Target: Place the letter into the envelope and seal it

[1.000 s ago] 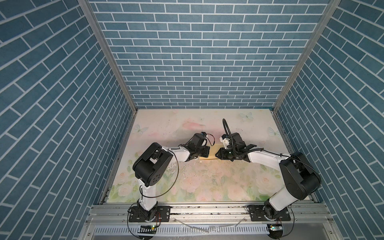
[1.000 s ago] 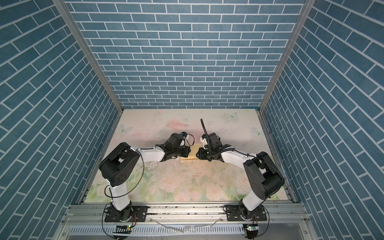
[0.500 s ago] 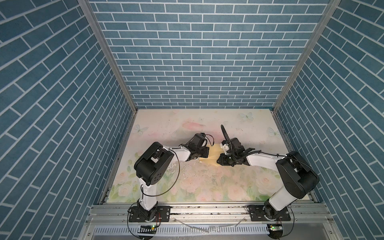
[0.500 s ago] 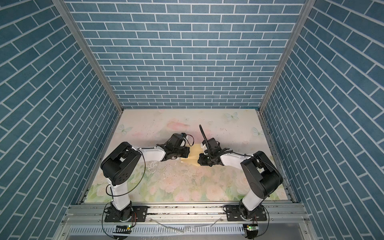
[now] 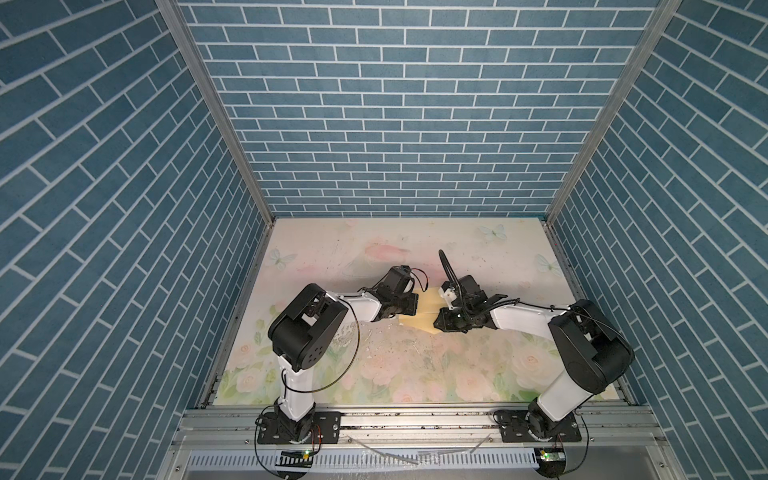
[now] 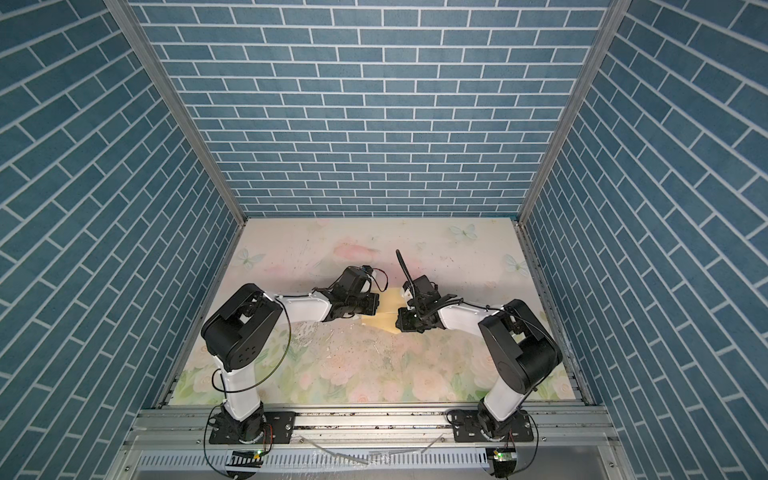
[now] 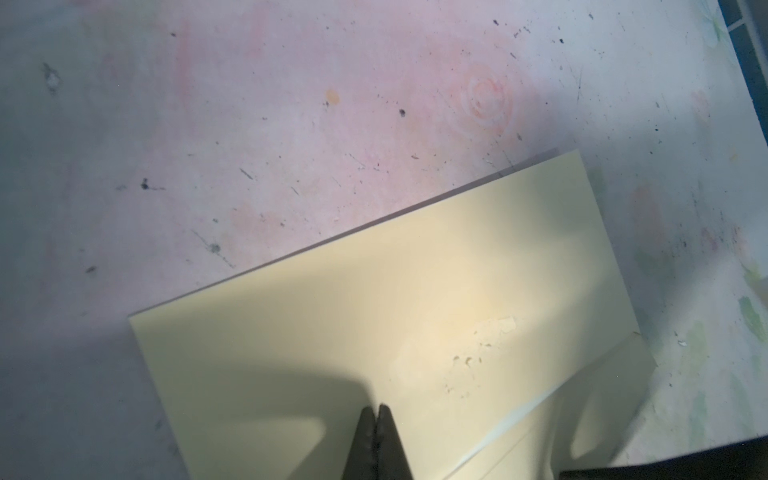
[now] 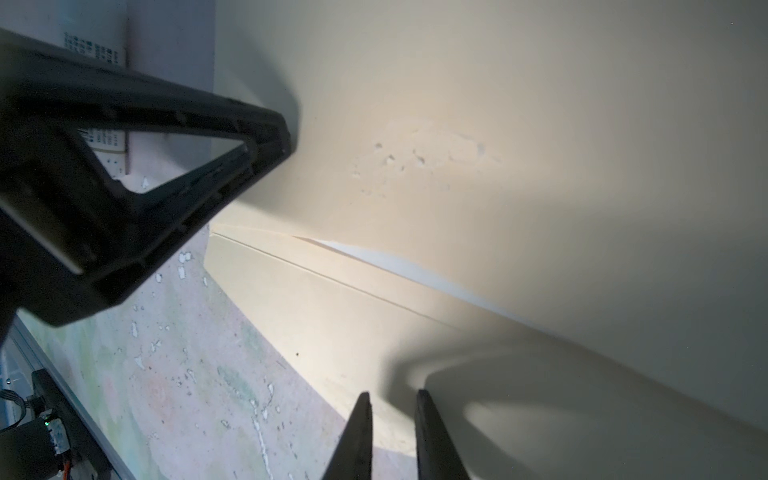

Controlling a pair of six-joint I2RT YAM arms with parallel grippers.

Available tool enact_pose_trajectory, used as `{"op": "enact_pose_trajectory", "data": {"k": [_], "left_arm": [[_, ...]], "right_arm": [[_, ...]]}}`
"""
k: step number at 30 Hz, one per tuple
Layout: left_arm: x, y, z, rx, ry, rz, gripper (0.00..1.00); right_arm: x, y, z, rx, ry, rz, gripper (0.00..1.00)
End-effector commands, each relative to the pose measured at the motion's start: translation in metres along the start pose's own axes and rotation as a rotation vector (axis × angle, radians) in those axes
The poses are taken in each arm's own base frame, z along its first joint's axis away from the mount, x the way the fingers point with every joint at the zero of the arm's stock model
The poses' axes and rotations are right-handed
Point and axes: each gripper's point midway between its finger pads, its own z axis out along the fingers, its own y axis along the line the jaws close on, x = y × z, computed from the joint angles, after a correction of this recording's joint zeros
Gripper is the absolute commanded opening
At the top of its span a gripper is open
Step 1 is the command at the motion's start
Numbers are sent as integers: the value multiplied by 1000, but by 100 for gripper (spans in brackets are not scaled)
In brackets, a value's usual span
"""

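Envelope (image 7: pixel 374 299), plain pale yellow, unsealed, left end effector (image 7: pixel 376 409) together, right end effector (image 8: pixel 392 395) slightly apart

Both top views overhead; wrist views near envelope (image 7: pixel 374 311).

A pale yellow envelope (image 5: pixel 428 303) (image 6: pixel 388 309) lies flat on the table at the centre of both top views. Its face (image 7: pixel 395 311) is plain with a scuffed patch. The flap (image 8: pixel 332 328) lies unfolded, and a thin white strip (image 8: pixel 374 257) shows along the mouth.
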Motion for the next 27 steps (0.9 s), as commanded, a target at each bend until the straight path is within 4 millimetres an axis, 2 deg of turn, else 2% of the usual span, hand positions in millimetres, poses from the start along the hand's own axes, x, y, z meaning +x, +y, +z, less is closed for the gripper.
{"op": "enact_pose_trajectory", "data": {"k": [1,6,10,14,17,21,27], "left_arm": [[-10,1,-7,-21,-21,2,6],[-45,-10,-48,-44,-136,71,22],[-64,-6,-96,-133,-223,153,34],[-62,15,-140,-261,-280,209,50],[-53,34,-161,-343,-278,237,58],[-35,55,-171,-387,-244,222,64],[-11,79,-158,-408,-176,174,73]], "right_arm": [[10,-14,3,72,45,-15,23],[-3,-7,-4,70,11,-33,26],[-10,-4,-8,76,-4,-54,27],[-13,-4,-10,88,1,-70,27],[-13,-5,-10,96,7,-74,27],[-13,-5,-10,96,6,-76,27],[-13,-5,-8,94,12,-71,28]]}}
